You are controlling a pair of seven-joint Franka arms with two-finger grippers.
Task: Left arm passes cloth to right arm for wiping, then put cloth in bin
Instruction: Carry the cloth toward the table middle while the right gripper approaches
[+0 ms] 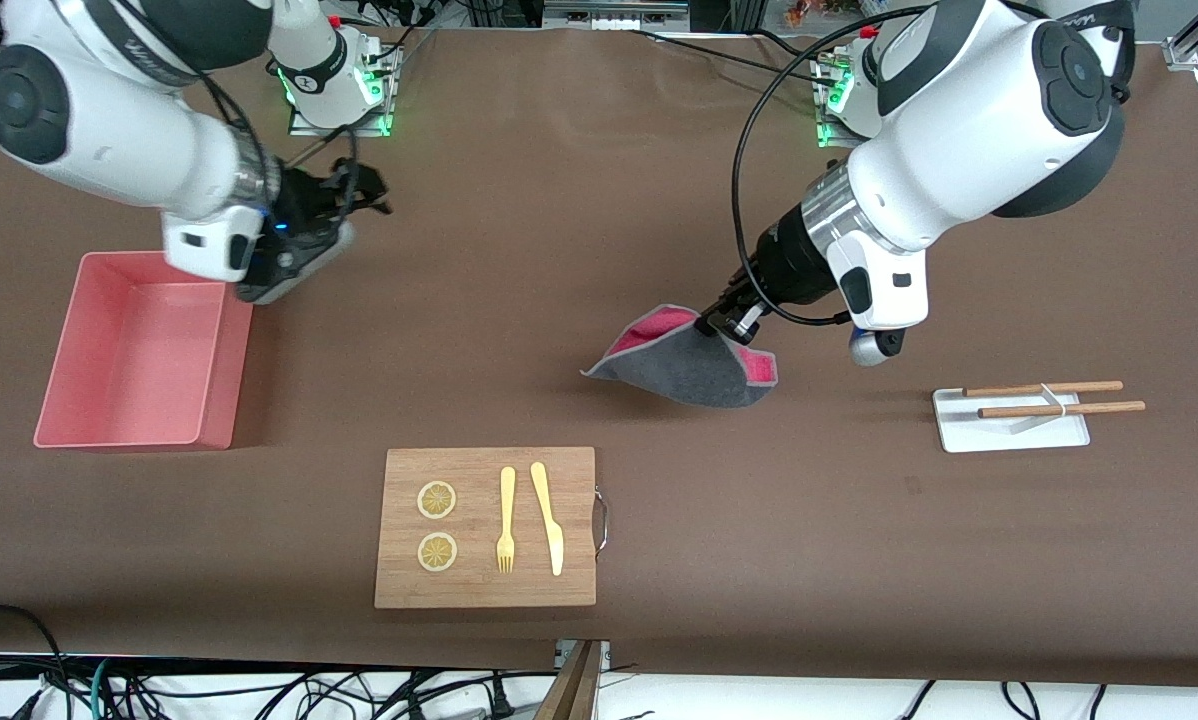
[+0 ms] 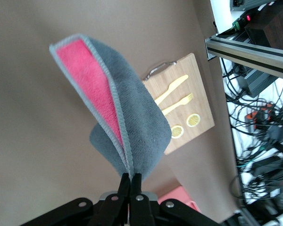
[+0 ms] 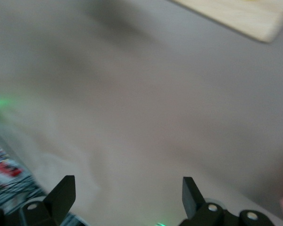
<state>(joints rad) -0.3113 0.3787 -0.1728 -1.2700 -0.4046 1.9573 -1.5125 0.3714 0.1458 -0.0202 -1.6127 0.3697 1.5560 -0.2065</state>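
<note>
Mid-table, the left gripper (image 1: 716, 322) is clamped on the cloth (image 1: 684, 362), which hangs toward the right arm's end; there the right gripper (image 1: 354, 200), fingers spread wide, moves quickly over the table beside the bin (image 1: 209, 395)

There were one cloth (image 1: 687, 368), one bin (image 1: 135, 352), one board (image 1: 486, 527), two lemon slices (image 1: 437, 500), one fork (image 1: 506, 519), one knife (image 1: 548, 517), one tray (image 1: 1009, 424) and two sticks (image 1: 1044, 388)
</note>
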